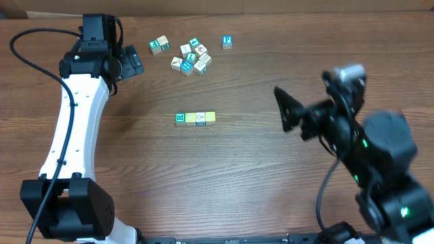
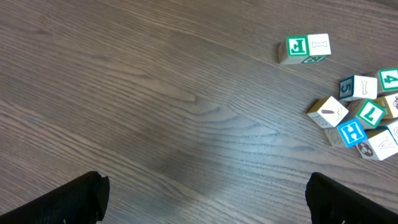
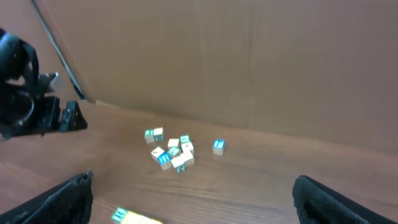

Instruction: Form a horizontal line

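Note:
Four small cubes stand side by side as a horizontal line (image 1: 195,118) in the middle of the table: a white one with a teal letter at the left, two pale yellow, and one with a blue mark. The line's left end (image 3: 127,216) shows at the bottom of the right wrist view. My left gripper (image 1: 133,62) is open at the far left, away from the line, with bare wood between its fingers (image 2: 68,202). My right gripper (image 1: 286,110) is open to the right of the line, raised, holding nothing.
A loose cluster of lettered cubes (image 1: 192,57) lies at the back of the table, with a pair of cubes (image 1: 159,45) to its left and a single blue-lettered cube (image 1: 227,42) to its right. A brown cardboard wall (image 3: 249,56) stands behind the table.

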